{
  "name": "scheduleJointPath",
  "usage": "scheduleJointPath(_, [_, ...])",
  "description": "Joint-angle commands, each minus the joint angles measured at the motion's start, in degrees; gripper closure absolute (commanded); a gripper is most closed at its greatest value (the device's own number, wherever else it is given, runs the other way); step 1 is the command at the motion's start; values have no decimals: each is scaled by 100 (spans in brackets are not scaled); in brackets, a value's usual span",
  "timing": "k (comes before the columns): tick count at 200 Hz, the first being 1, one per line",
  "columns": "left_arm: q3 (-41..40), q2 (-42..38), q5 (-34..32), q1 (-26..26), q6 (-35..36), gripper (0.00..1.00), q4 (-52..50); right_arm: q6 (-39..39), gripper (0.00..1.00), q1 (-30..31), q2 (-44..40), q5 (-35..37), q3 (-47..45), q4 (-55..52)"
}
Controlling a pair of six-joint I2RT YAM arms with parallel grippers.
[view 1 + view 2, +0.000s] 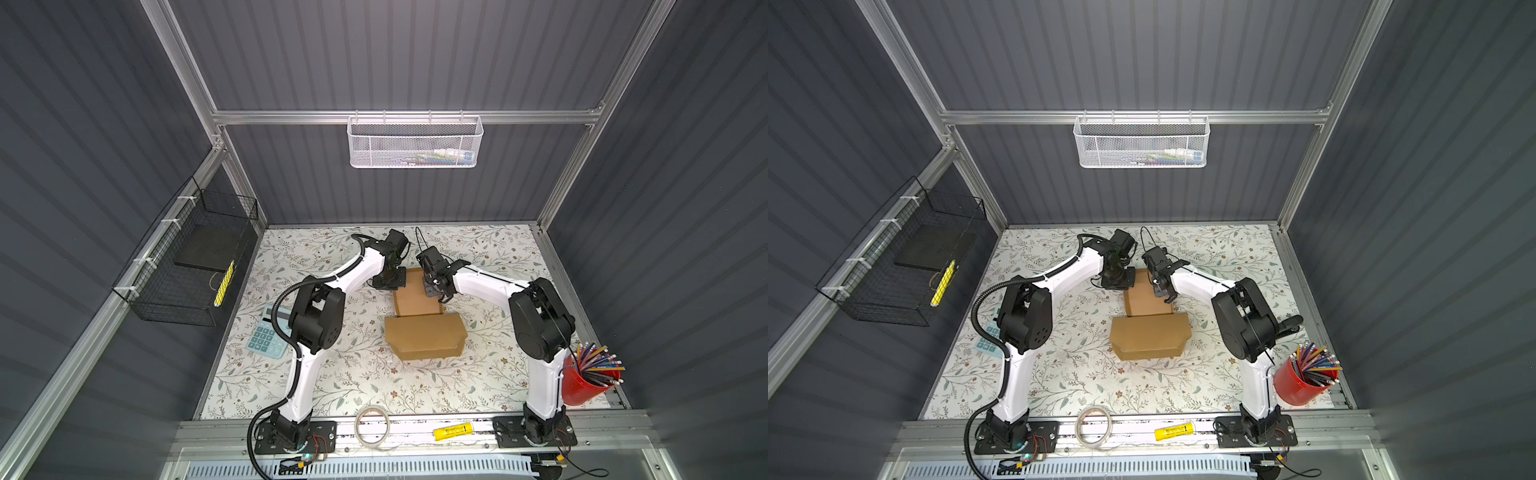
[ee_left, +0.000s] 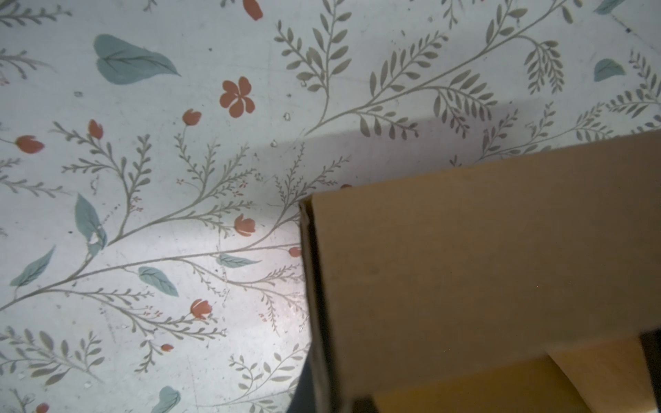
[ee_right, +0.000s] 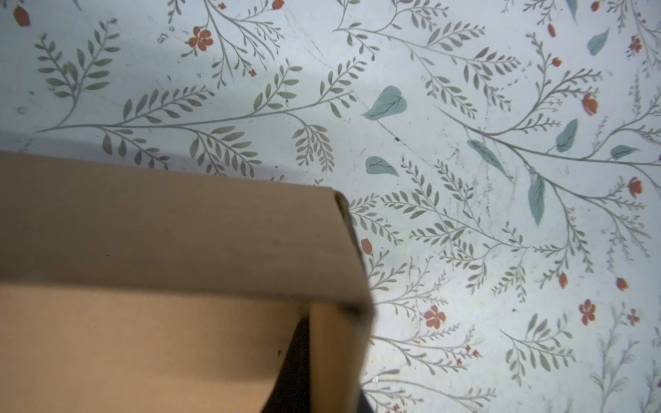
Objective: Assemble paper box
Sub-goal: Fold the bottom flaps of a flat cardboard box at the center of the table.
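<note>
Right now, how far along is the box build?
Done: side walls of the box look folded up. In hand: left gripper pinches one far corner wall; right gripper sits at the other, grip unclear. Left: the lid lies open toward the robot, not yet closed.

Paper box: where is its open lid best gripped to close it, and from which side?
Grip the paper box by its lid, at the long near edge, coming from the arm-base side: the lid lies folded out that way, and that straight edge looks free to pinch.
</note>
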Motion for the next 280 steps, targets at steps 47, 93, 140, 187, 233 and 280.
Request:
scheduleJointPath(47, [-33,-174,-84,-28,51,100,-138,-115,82,-61,102,174,45,-206])
scheduleJointPath(93, [-122,-209,-178,-28,8,100,-41,32,77,-75,-74,22,-70,-189])
scheduleJointPath(140, [-184,-227,-282,-23,-73,100,80,90,73,-71,-249,-44,-122,-227])
scheduleJointPath(187, [-184,-166,-347,-26,-125,100,142,97,68,-73,-432,-218,-173,-239])
scheduleJointPath(233, [-241,-165,-392,-28,-148,100,213,133,65,-75,-614,-377,-259,-251])
scheduleJointPath(280, [-237,-135,-401,-28,-163,100,241,177,60,-75,-825,-535,-331,-208])
